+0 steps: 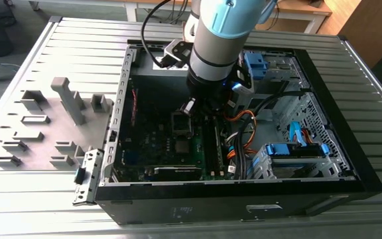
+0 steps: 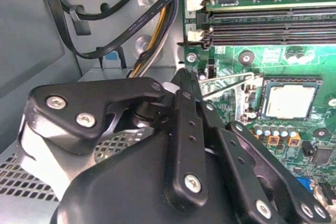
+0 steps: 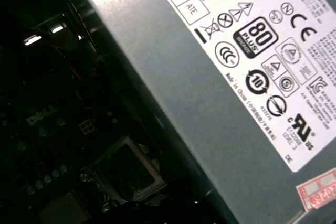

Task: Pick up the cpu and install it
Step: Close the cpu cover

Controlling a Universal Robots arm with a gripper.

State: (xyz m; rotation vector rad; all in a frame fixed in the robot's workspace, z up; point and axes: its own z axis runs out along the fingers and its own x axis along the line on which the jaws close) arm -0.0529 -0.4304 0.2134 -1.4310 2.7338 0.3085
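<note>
The cpu (image 2: 287, 100) lies flat in its socket on the green motherboard (image 2: 273, 59), its pale tan face turned up; it is square, so I can name no long axis, and its edges run in line with the socket frame (image 2: 292, 79) around it. A thin metal lever (image 2: 227, 84) stands tilted just beside the socket, between it and my gripper (image 2: 185, 80). My gripper's black linkage reaches toward that lever, and my fingers are together with nothing between them, though I cannot tell whether they touch anything. Dark memory slots (image 2: 268, 24) run beyond the socket. In the exterior view my arm (image 1: 218, 45) reaches down into the open computer case (image 1: 337, 124), which holds the motherboard, cables and blue drive brackets (image 1: 296, 149). Beside the case, on the exterior view's left, grey plastic fixtures (image 1: 68, 99) stand on the ribbed table (image 1: 38, 189).
</note>
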